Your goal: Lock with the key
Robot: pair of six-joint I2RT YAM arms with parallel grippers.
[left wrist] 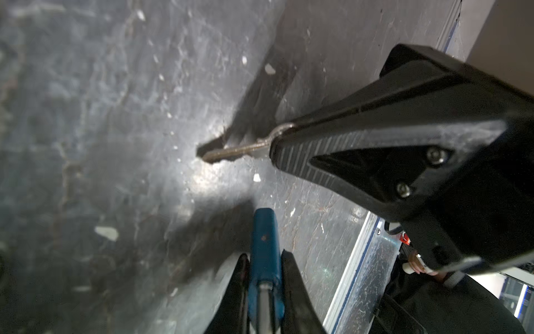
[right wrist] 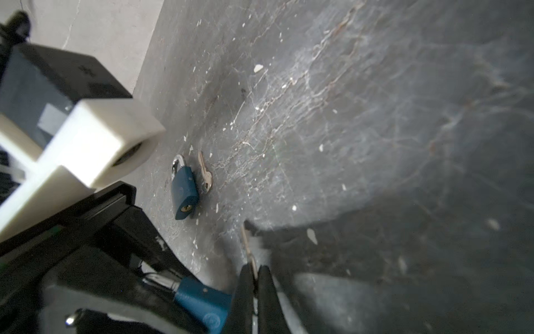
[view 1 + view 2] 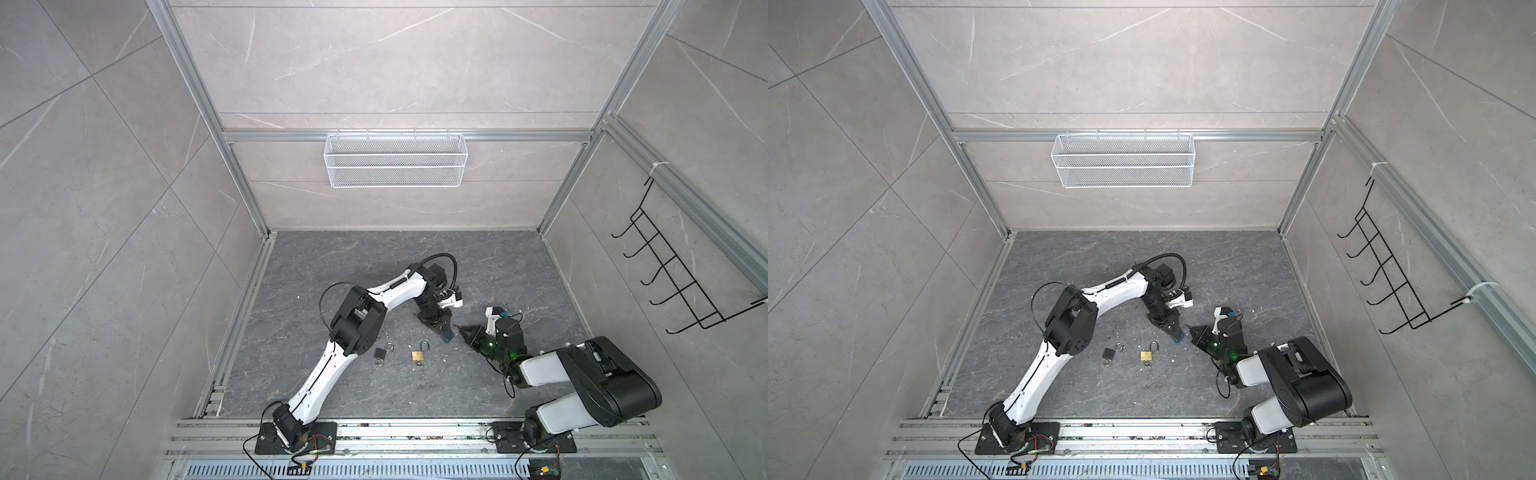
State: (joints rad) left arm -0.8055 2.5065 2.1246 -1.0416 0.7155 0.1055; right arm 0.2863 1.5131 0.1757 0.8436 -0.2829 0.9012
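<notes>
Blue padlock (image 1: 264, 228) is clamped in the left gripper (image 1: 265, 254), low over the bench (image 1: 115, 115). Right gripper (image 1: 279, 139) is pinched tight on the key (image 1: 231, 152), tip near the lock but not touching. Looks like the lining-up step; next move needs the blade squared to the lock's free end and pushed in.

Blue padlock (image 1: 264, 240) gripped shackle-inward, silver key (image 1: 231, 153) gripped nearby, not inserted
</notes>
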